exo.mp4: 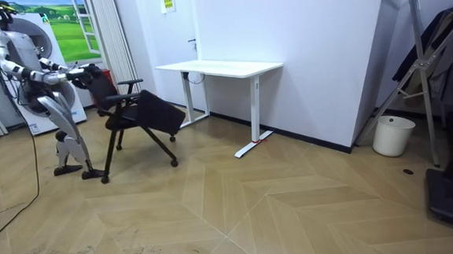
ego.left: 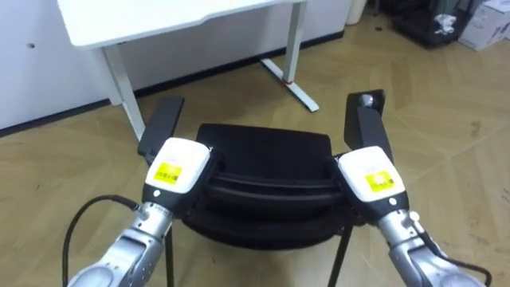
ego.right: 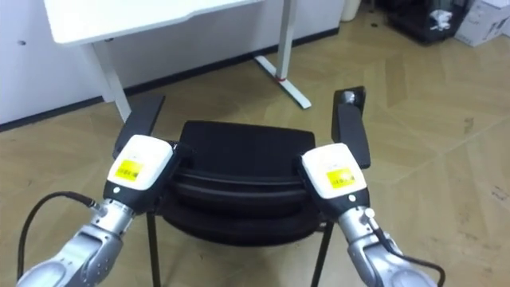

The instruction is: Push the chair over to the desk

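A black office chair (ego.left: 263, 147) stands right before me, seen from behind and above, with an armrest (ego.left: 163, 123) on its left and another (ego.left: 366, 119) on its right. My left hand (ego.left: 175, 166) rests against the left end of the backrest top. My right hand (ego.left: 368, 171) sits against the right end. Both hands show their white backs, and the fingers are hidden beyond them. In the room view the chair (exo.mp4: 143, 110) stands near the white desk (exo.mp4: 219, 67), and I stand behind it at the room view's left with both arms stretched out.
The white desk (ego.left: 159, 20) stands against the wall ahead of the chair, its foot (ego.left: 291, 80) reaching out over the wooden floor. A white bin (exo.mp4: 393, 135) and a tall stand (exo.mp4: 423, 52) are at the room view's right. Dark boxes (ego.left: 446, 24) lie far right.
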Controlling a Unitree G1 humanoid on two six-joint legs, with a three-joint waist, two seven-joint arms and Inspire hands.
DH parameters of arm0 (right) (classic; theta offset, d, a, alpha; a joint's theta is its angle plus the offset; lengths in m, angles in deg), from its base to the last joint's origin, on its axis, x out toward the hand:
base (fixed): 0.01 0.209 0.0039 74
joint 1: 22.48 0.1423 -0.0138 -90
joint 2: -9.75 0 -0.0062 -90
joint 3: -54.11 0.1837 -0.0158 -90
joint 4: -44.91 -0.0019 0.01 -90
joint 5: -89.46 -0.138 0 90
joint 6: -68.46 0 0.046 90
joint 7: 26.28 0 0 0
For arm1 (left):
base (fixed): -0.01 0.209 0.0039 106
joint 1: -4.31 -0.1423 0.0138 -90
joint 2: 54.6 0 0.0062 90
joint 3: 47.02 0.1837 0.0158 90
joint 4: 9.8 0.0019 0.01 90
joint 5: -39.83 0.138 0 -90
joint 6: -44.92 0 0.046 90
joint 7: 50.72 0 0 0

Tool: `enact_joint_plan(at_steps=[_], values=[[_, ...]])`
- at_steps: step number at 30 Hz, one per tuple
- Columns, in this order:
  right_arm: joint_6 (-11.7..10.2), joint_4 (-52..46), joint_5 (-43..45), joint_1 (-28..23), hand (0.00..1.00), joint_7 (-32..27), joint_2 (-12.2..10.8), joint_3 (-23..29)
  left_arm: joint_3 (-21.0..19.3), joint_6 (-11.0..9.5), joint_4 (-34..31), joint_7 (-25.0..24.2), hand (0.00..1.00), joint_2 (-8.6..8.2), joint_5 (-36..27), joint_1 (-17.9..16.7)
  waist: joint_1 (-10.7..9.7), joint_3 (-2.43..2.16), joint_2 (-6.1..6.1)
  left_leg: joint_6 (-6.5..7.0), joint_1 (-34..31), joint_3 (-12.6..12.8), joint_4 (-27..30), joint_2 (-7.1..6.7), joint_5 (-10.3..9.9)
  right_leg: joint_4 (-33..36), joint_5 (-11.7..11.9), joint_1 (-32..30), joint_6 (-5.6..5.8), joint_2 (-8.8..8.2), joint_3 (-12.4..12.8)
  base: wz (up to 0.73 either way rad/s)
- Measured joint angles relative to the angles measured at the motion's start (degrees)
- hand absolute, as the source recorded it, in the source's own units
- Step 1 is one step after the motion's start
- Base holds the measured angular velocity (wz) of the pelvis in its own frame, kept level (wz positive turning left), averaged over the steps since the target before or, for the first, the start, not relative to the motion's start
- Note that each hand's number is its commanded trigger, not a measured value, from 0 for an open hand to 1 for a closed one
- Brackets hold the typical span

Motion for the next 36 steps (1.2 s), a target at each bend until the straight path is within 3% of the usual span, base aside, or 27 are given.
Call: enact_joint_plan(at_steps=[2,3,4,6,7,8,9,10,11,13,14,16,18,19,20,21,22,23,24,26,29,31,34,36], values=[[0.0,-0.4,-0.1,0.1,1.00,0.7,0.1,0.2,-0.4,-0.1,0.2,0.0,1.00,-0.16,0.0,0.2,0.7,-0.01,0.23,-1.48,0.7,-0.1,1.4,1.59,-1.1,2.4,-3.3,0.3,-0.60,0.92,-1.2,0.29],[0.0,-0.3,-0.3,0.5,1.00,1.4,0.0,0.2,-0.5,-0.1,0.3,-0.1,1.00,-0.23,0.0,0.7,1.0,0.36,-0.30,-2.35,0.0,0.5,5.5,2.27,-1.6,4.4,-5.7,0.7,-1.15,0.77,-1.6,0.38],[-0.1,-0.1,-0.3,0.7,1.00,1.9,-0.1,0.2,-0.5,-0.1,0.5,-0.2,1.00,-0.24,0.0,1.0,0.9,0.61,-0.68,-2.45,-1.0,0.9,8.8,3.04,-1.5,5.1,-6.7,1.3,-1.36,0.81,-1.8,0.52],[-0.7,0.2,-0.3,0.7,1.00,3.3,-0.2,0.2,-0.5,-0.1,1.4,-0.6,1.00,-0.34,0.1,1.1,1.3,1.06,-1.16,-5.05,-5.4,1.6,22.5,6.25,0.3,6.7,-9.9,4.1,-2.18,1.64,-3.0,0.43],[-0.8,0.2,-0.3,0.7,1.00,3.5,-0.2,0.2,-0.5,-0.1,1.5,-0.6,1.00,-0.29,0.1,1.0,1.5,1.04,-1.11,-5.27,-6.6,1.6,25.7,7.01,1.3,7.2,-10.7,4.5,-2.46,1.81,-3.3,0.27],[-1.2,0.2,-0.3,0.7,1.00,3.7,-0.2,0.2,-0.6,-0.2,1.8,-0.6,1.00,-0.37,0.0,0.8,1.6,1.01,-1.13,-5.63,-8.6,1.7,30.8,8.18,4.1,8.1,-12.2,5.4,-2.90,1.84,-4.1,0.30],[-1.3,0.2,-0.3,0.7,1.00,3.9,-0.1,0.3,-0.7,-0.4,2.0,-0.6,1.00,-0.46,0.0,0.7,2.0,0.97,-1.47,-5.71,-10.1,2.1,34.2,8.85,6.9,8.7,-13.1,6.2,-3.73,1.70,-4.4,0.27],[-1.3,0.2,-0.3,0.7,1.00,4.1,-0.1,0.3,-0.7,-0.4,2.0,-0.6,1.00,-0.51,0.0,0.6,2.5,0.83,-1.73,-5.55,-10.7,2.1,35.3,8.83,7.7,9.3,-13.6,6.2,-3.81,1.46,-4.3,0.18],[-1.3,0.1,-0.3,1.1,1.00,4.4,0.2,0.3,-0.8,-0.4,1.8,-0.4,1.00,-0.82,0.0,0.6,3.0,0.83,-1.87,-5.46,-12.4,1.9,36.1,9.17,7.6,9.6,-14.4,6.5,-3.94,1.38,-4.7,0.10],[-1.3,0.3,-0.4,1.6,1.00,4.6,0.4,0.3,-0.8,-0.2,2.0,-0.2,1.00,-1.10,0.1,0.9,3.8,1.36,-2.71,-5.91,-15.0,1.9,35.5,9.16,6.7,9.9,-15.4,7.9,-4.32,0.47,-5.9,0.16],[-1.4,0.5,-0.5,1.7,1.00,4.9,0.5,0.2,-0.7,-0.1,1.6,-0.1,1.00,-1.02,0.2,0.8,4.0,1.61,-3.19,-6.10,-17.3,1.9,33.9,9.08,6.5,9.9,-16.3,8.9,-4.29,-0.15,-6.7,0.26],[-1.6,0.5,-0.5,1.5,1.00,4.8,0.6,0.2,-0.6,0.0,1.6,0.1,1.00,-0.93,0.2,0.3,3.9,1.63,-3.39,-6.18,-20.7,2.0,28.6,8.86,6.5,9.2,-17.3,10.2,-3.76,-0.55,-7.2,0.19],[-1.9,0.1,-0.4,1.1,1.00,4.3,0.6,-0.1,-0.7,0.1,0.2,0.9,1.00,-0.49,0.2,-0.8,4.1,1.46,-3.54,-6.19,-22.9,3.4,16.3,8.60,7.4,7.9,-18.1,11.5,-3.10,-0.86,-7.4,0.00],[-1.9,0.0,-0.4,1.0,1.00,4.0,0.7,-0.2,-0.7,0.2,-0.3,1.0,1.00,-0.24,0.3,-1.2,4.1,1.35,-3.55,-6.10,-23.4,3.6,12.8,8.37,8.3,7.6,-18.4,11.8,-2.89,-0.88,-7.4,0.00],[-2.0,0.0,-0.1,0.5,1.00,3.4,0.5,-0.2,-1.0,0.3,-1.1,1.0,1.00,-0.15,0.8,-2.2,4.3,1.00,-3.75,-5.88,-23.5,3.5,6.9,7.71,12.0,7.1,-18.9,12.7,-2.31,-1.04,-7.1,-0.12],[-2.0,-0.1,0.5,-0.1,1.00,3.1,0.3,-0.2,-1.4,0.4,-2.1,1.1,1.00,-0.17,1.4,-3.5,4.8,0.29,-4.26,-5.67,-22.4,3.6,2.8,6.57,16.6,6.9,-19.4,13.2,-1.56,-1.59,-6.2,-0.19],[-2.0,-0.3,0.5,-0.3,1.00,3.0,0.3,-0.2,-1.6,0.4,-2.7,1.1,1.00,-0.14,1.5,-4.0,5.1,-0.07,-4.23,-5.49,-21.6,3.6,1.5,5.93,18.4,6.9,-19.6,13.3,-1.16,-1.88,-5.8,-0.19],[-2.0,-0.6,0.5,-0.4,1.00,2.5,0.3,-0.2,-2.0,0.6,-3.5,1.1,1.00,-0.22,1.6,-4.5,5.2,-0.45,-3.96,-4.47,-20.4,3.6,0.3,4.60,20.0,6.5,-19.9,13.9,-0.39,-2.47,-5.5,-0.03],[-1.9,-0.7,0.8,-0.4,1.00,2.2,0.2,-0.2,-2.1,0.8,-3.7,1.0,1.00,-0.30,1.5,-4.6,5.2,-0.40,-4.27,-4.17,-19.6,3.6,-0.3,3.61,20.7,5.0,-19.7,15.1,0.44,-2.84,-5.5,0.05],[-1.5,-1.1,0.8,-0.4,1.00,1.7,0.2,-0.2,-2.2,1.1,-3.8,0.9,1.00,-0.33,1.5,-4.2,5.5,-0.51,-4.55,-3.61,-19.0,3.9,-0.4,2.43,20.0,3.0,-19.5,16.4,1.30,-3.56,-5.6,0.10],[-0.7,-2.2,0.9,-0.2,1.00,1.7,0.1,-0.2,-2.3,1.2,-3.8,0.8,1.00,-0.24,1.1,-3.8,6.2,-0.01,-4.67,-2.95,-17.4,5.0,0.0,0.86,17.5,1.1,-19.7,18.9,2.71,-5.35,-5.6,-0.05],[-0.7,-2.4,1.0,-0.1,1.00,1.5,0.4,-0.1,-2.4,1.2,-4.0,0.7,1.00,-0.36,1.1,-3.8,6.4,-0.04,-4.85,-2.28,-17.0,5.6,0.7,-0.36,15.8,2.5,-20.4,19.4,3.94,-6.97,-5.7,0.00],[-0.3,-2.5,0.9,0.4,1.00,1.5,0.6,-0.1,-2.4,1.4,-4.3,0.3,1.00,-1.05,1.0,-3.7,6.0,0.30,-4.32,-0.77,-16.2,6.7,2.7,-1.67,12.6,15.4,-20.6,16.0,5.18,-10.96,-6.6,0.09],[-0.3,-2.3,0.7,0.0,1.00,1.4,0.7,0.0,-2.4,1.4,-4.1,-1.0,1.00,-1.41,1.0,-3.3,5.4,0.58,-4.20,0.62,-14.2,7.4,4.6,-2.42,10.1,26.8,-17.2,12.8,4.98,-14.39,-5.5,0.20]])
